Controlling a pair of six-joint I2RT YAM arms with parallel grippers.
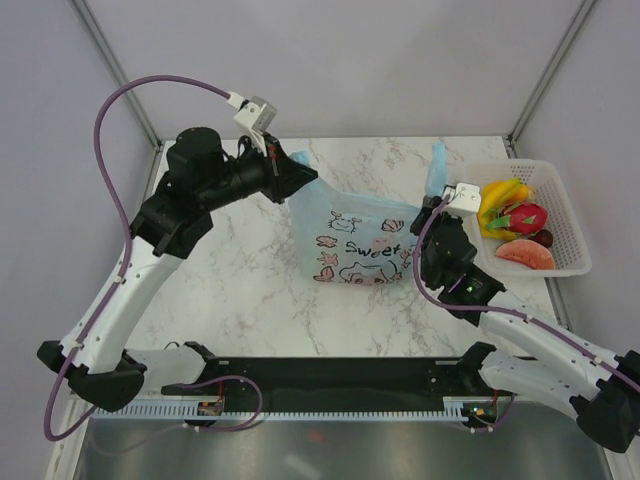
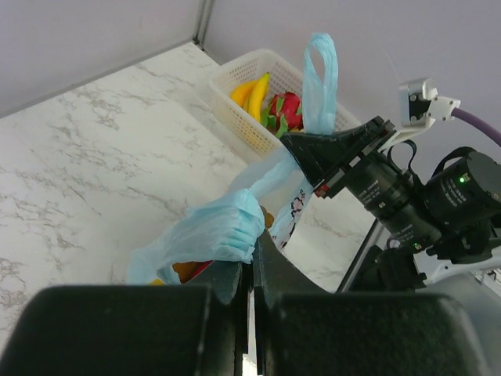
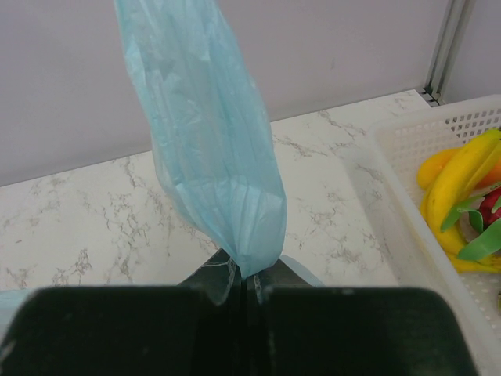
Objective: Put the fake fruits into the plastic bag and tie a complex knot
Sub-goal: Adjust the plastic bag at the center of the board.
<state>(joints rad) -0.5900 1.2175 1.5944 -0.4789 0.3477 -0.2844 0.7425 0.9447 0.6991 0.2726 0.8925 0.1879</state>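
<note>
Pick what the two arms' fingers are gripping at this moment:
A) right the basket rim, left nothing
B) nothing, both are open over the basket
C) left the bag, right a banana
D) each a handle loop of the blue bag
D: the left fingers are shut on one bunched handle loop of the plastic bag, the right fingers pinch the other loop, and the bananas lie in the basket.

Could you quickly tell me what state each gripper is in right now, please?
Left gripper: closed, pinching one handle of the plastic bag.
Right gripper: closed, pinching the bag's other handle.
</note>
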